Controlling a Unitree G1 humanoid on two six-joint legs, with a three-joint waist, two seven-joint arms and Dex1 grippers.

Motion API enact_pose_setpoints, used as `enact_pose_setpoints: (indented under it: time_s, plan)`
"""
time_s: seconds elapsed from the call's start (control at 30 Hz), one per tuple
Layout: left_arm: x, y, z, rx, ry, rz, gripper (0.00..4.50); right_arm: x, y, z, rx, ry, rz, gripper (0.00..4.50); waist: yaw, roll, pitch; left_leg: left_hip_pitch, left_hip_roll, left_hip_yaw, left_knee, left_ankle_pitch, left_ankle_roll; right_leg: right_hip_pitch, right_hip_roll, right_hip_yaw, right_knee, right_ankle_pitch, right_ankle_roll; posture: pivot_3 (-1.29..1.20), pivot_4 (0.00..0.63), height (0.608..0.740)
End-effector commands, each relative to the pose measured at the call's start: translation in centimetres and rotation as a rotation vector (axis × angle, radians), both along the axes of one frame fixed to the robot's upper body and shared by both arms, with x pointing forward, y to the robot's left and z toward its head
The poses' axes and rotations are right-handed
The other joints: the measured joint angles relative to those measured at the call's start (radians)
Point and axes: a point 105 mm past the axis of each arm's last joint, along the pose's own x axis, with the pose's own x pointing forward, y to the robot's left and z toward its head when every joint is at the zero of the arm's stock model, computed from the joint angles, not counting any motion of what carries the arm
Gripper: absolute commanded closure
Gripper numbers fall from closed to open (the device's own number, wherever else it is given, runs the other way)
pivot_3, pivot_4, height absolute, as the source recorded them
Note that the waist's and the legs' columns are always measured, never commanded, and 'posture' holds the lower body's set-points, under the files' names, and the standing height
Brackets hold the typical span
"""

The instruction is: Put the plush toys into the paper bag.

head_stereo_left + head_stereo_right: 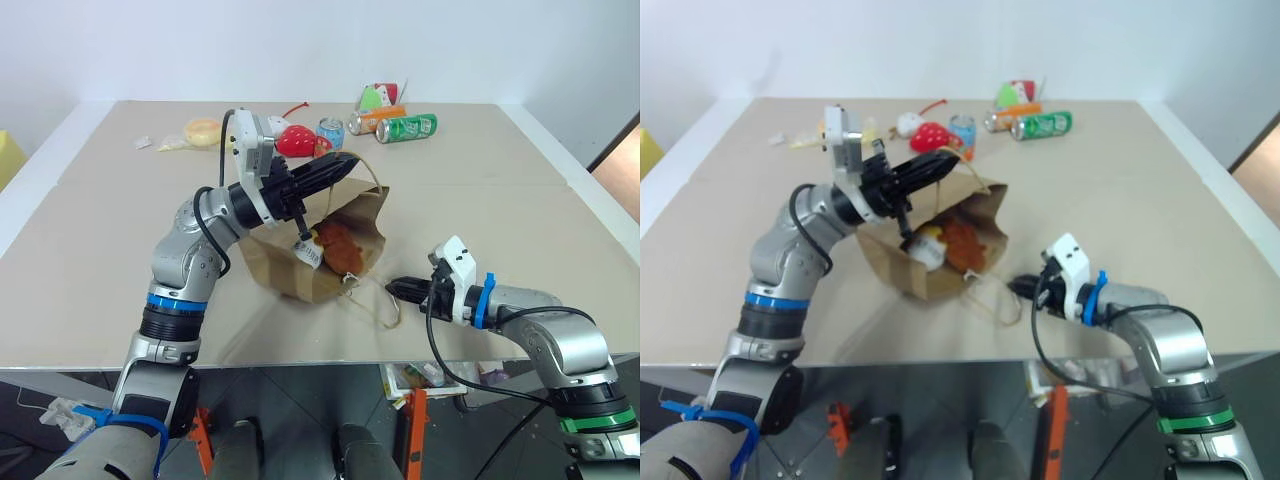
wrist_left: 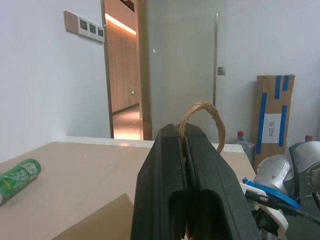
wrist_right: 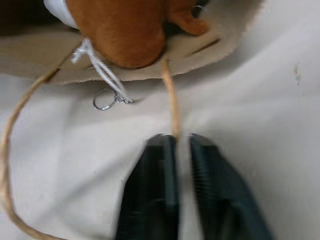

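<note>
While the paper bag (image 1: 330, 245) lay on its side mid-table, you had both plush toys at its mouth: the brown furry one (image 1: 340, 247) and the white egg-shaped one (image 1: 308, 250) beside it. Your left gripper (image 1: 335, 170) was clamped on the upper handle loop (image 2: 202, 120), lifting the mouth open. Your right gripper (image 1: 400, 290) sat low on the table (image 1: 520, 210), its fingers closing around the lower handle (image 3: 170, 100). The toys looked in, so I judge the next move was standing the bag upright. You had bare table to the right; the cans (image 1: 405, 126) and red strawberry toy (image 1: 300, 140) lay behind.
</note>
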Motion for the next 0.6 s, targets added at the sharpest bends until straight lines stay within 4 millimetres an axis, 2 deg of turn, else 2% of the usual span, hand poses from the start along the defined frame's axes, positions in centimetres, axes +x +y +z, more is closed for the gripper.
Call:
enact_pose_setpoints:
  time_s: [0.03,0.37,0.53,0.6]
  plan:
    - [-0.4,0.4,1.8,-0.042,-0.045,0.005,4.50,0.1,-0.1,2.3,0.025,-0.076,0.019,4.41,0.000,0.000,0.000,0.000,0.000,0.000,0.000,0.000,0.000,0.000,0.000,0.000,0.000,0.000,0.000,0.00,0.150,0.740]
    - [0.3,1.1,2.5,-0.098,0.004,0.030,4.50,-0.5,0.6,3.6,0.092,-0.089,0.075,4.41,0.000,0.000,0.000,0.000,0.000,0.000,0.000,0.000,0.000,0.000,0.000,0.000,0.000,0.000,0.000,0.00,0.150,0.740]
    - [1.1,1.4,3.3,-0.159,0.092,0.030,4.50,-0.3,1.2,7.6,0.252,-0.159,0.094,4.41,-0.001,0.000,0.000,0.000,0.000,0.000,0.000,0.000,0.000,0.000,0.000,0.000,0.000,0.001,0.000,0.00,0.150,0.740]
    - [1.6,1.8,4.2,-0.229,0.206,0.004,4.50,-0.7,1.4,9.5,0.327,-0.184,0.122,4.41,0.000,0.000,0.000,0.000,0.000,-0.001,0.000,0.000,0.000,0.000,0.000,0.000,0.000,0.001,0.001,0.00,0.150,0.740]
